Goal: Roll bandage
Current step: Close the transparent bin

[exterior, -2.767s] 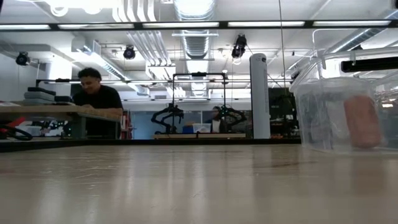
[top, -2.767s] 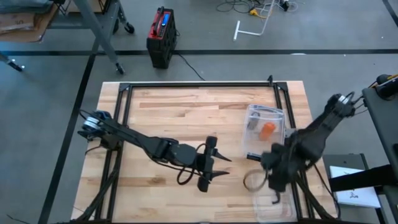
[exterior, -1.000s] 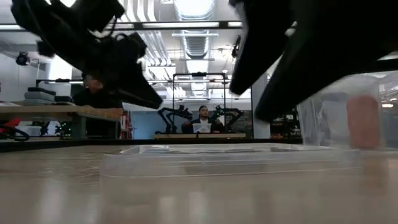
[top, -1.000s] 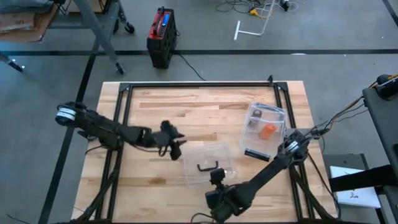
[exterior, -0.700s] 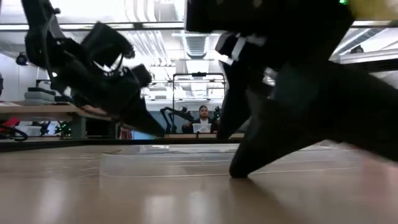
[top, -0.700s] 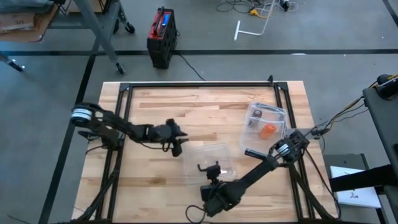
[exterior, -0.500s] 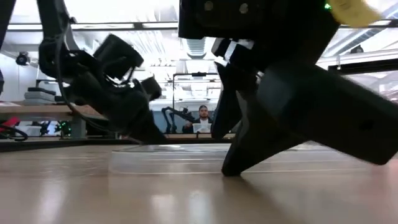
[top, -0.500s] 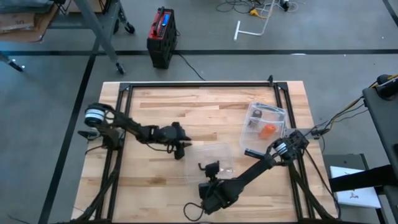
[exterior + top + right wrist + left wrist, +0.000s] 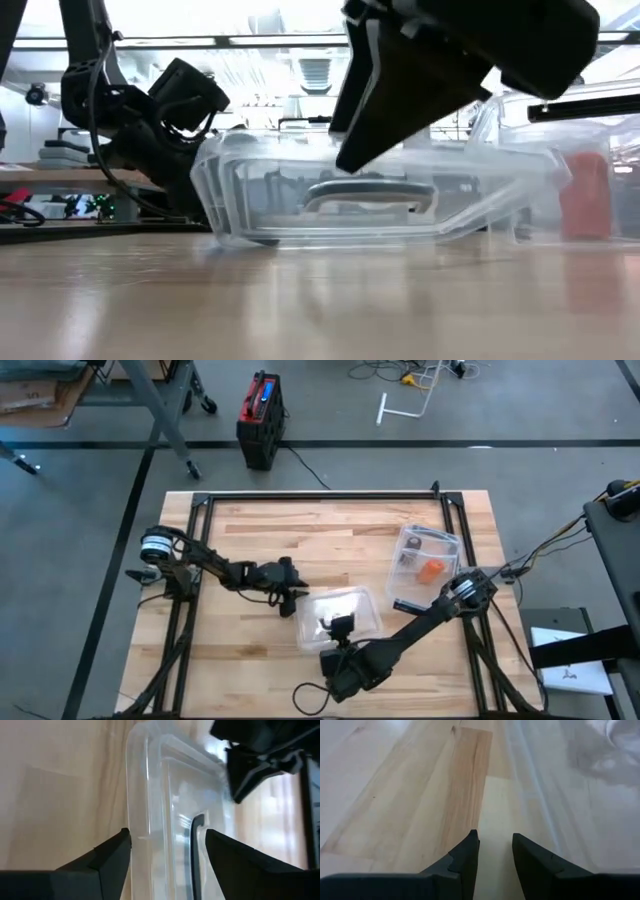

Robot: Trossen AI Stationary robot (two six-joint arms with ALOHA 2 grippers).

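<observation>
Lid sits mid-table, tilted up on one edge in my low view, dark handle showing through the plastic. My right gripper has its fingers spread wide astride the lid's rim. My left gripper, fingers slightly apart and holding nothing, sits just beside the lid's other edge. Bin with something orange inside stands on the table's right side.

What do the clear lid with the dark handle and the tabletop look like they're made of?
The lid looks like clear, glossy moulded plastic: you see through it and its edges catch light. Its handle seems darker plastic. The tabletop looks like smooth, pale butcher-block wood, showing joined strips with grain.
</observation>
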